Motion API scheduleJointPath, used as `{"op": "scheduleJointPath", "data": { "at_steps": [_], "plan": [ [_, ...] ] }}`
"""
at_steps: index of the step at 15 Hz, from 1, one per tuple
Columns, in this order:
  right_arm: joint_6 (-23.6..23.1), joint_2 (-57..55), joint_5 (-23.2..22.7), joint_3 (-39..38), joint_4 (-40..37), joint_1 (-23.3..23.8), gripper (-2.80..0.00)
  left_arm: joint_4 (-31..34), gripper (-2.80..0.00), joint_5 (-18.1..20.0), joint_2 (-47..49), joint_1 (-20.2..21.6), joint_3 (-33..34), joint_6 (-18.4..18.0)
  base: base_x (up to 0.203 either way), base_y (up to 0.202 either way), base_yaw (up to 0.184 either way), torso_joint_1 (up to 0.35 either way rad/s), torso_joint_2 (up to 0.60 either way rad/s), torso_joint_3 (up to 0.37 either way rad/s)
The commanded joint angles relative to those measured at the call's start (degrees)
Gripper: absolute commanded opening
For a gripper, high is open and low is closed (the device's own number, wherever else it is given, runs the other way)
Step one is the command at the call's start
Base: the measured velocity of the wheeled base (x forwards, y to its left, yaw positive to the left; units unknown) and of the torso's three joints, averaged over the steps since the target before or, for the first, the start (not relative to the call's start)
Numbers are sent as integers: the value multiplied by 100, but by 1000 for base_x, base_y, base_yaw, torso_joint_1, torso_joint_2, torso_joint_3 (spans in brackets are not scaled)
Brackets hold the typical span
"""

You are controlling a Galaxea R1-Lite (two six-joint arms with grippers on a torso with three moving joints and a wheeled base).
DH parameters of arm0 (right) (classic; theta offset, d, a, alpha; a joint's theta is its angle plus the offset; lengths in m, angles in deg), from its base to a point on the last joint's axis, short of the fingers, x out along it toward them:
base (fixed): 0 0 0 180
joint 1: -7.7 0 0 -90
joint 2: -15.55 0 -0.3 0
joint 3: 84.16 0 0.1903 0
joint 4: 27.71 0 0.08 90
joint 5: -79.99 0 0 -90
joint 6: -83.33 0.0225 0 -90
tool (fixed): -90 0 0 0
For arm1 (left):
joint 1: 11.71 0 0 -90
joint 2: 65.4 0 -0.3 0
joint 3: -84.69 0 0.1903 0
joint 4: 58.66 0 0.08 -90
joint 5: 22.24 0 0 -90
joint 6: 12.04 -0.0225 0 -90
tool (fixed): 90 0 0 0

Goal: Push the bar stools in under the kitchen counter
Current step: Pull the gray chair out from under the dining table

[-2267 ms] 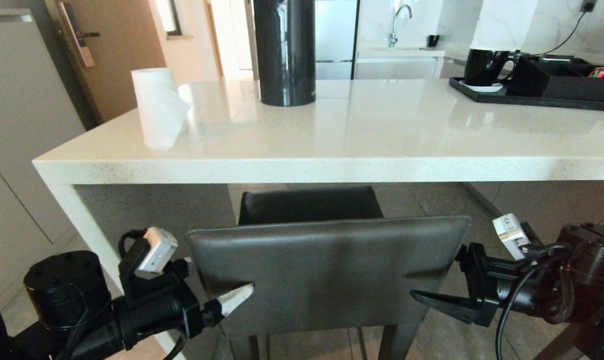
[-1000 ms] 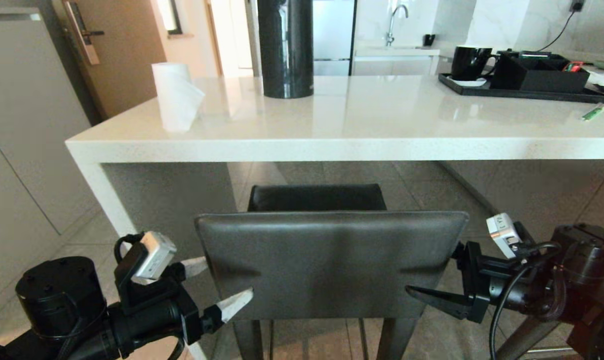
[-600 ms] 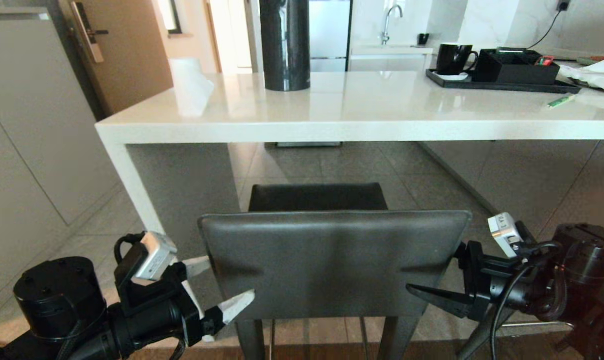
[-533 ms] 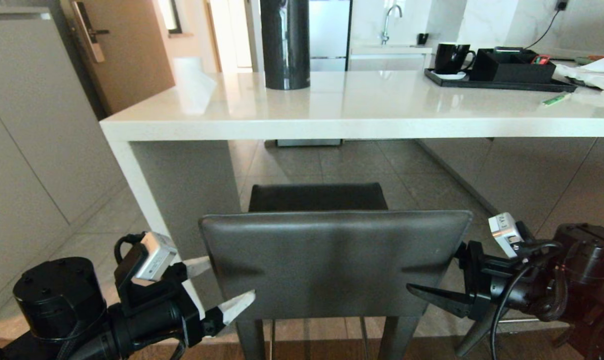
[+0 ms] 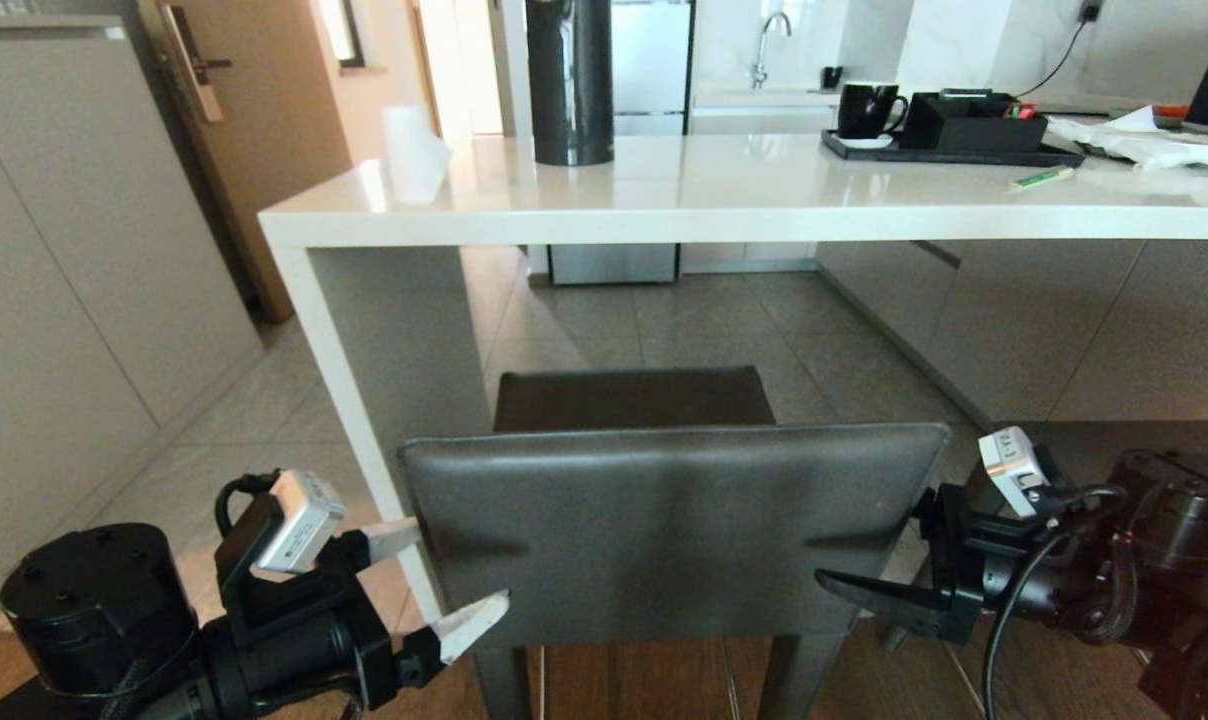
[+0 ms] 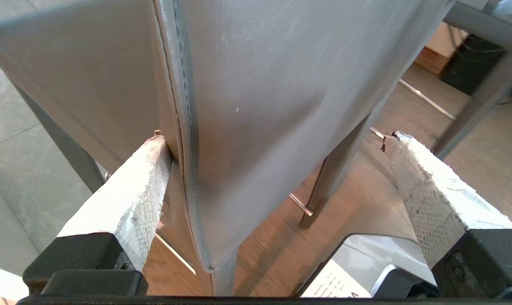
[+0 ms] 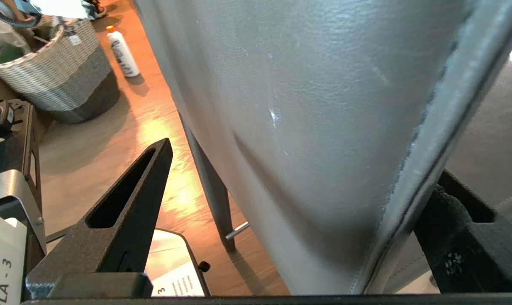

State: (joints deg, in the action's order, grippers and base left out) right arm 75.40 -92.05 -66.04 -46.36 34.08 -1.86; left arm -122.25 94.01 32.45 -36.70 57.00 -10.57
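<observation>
Far left: grey cabinet fronts (image 5: 54, 300) and a brown door (image 5: 264, 120) behind them. On the left end of the kitchen counter (image 5: 724, 190) stands a roll of paper towel (image 5: 412, 152), then a tall black cylinder (image 5: 569, 80). The white slab leg (image 5: 349, 380) drops from the counter's left end to the tiled floor.

Left gripper (image 5: 434, 580): low, at the left edge of the bar stool (image 5: 664, 530) backrest. Jaws spread wide, straddling that edge. In the left wrist view one white finger (image 6: 133, 190) lies against the seam on the seat side of the backrest (image 6: 260, 106); the other stands well clear behind it. Not clamped.

Centre: the stool faces the counter, its dark seat (image 5: 632, 398) in front of the backrest. The seat reaches past the counter edge, under the top. The stool's feet fall where tile meets wood flooring.

Right gripper (image 5: 884, 570): at the right edge of the backrest, also straddling it, fingers apart. In the right wrist view one black finger (image 7: 463, 237) sits close against the far side of the backrest edge; the other (image 7: 124, 207) stands apart from the rear face. Released.

Right end of the counter: a black tray (image 5: 949, 150) with a black mug (image 5: 864, 108), and white paper (image 5: 1154, 140) beyond. The right wrist view shows a woven basket (image 7: 52, 72) and a white bottle (image 7: 121, 51) on the wood floor.
</observation>
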Motion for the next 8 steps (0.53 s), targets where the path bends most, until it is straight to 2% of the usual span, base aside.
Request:
{"op": "scheduleJointPath", "data": {
  "at_steps": [1, 8],
  "plan": [
    [-6, 12, -40, -11, 44, -11, 0, -71, 0, 20, -134, -26, 11, 2, -193, 0, 1, 5, 0, 4],
    [-6, 20, -40, -46, 53, -11, 0, -71, 0, 20, -152, -32, 81, -20, -196, 0, -1, 2, 1, 2]
  ]
}}
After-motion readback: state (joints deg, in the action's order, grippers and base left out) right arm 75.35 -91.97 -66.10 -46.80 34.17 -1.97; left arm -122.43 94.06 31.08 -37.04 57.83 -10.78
